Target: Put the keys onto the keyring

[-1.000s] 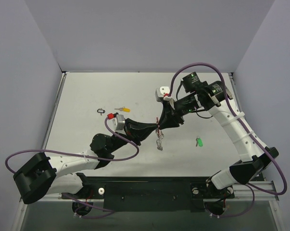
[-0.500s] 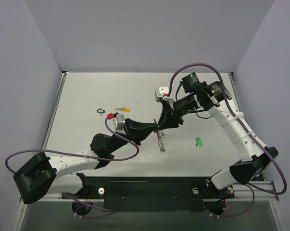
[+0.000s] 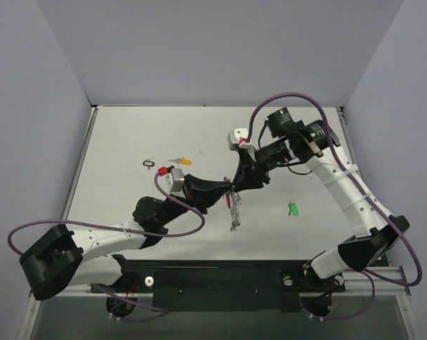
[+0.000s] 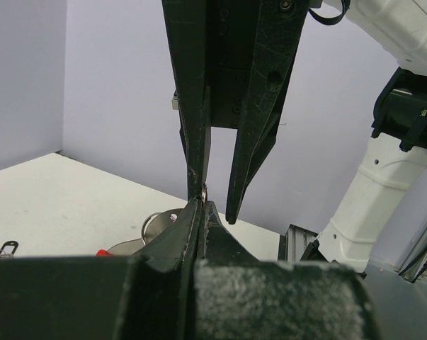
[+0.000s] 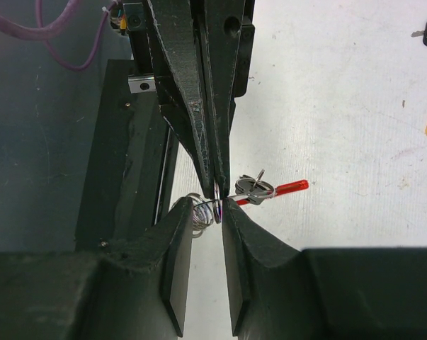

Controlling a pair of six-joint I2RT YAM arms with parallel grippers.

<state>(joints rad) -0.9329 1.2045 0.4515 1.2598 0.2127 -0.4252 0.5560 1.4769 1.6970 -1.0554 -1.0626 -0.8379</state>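
Note:
The keyring (image 3: 234,209) hangs as a silver coil chain between the two grippers, above the table's middle. My left gripper (image 3: 229,188) (image 4: 201,202) is shut on the thin ring at its top. The red plastic piece (image 5: 287,188) and silver rings (image 5: 255,190) stick out to one side. My right gripper (image 3: 239,180) (image 5: 207,205) faces the left one tip to tip. Its jaws stand slightly apart on either side of that ring. A yellow-headed key (image 3: 181,161) lies on the table at the back left. A green-headed key (image 3: 294,209) lies to the right.
A small black loop (image 3: 148,163) lies left of the yellow key. The right arm's purple cable (image 3: 298,95) arcs over the back of the table. A black rail (image 3: 220,273) runs along the near edge. Grey walls close in the table.
The hanging chain has swung slightly and now hangs straighter. Both grippers have stayed almost where they were.

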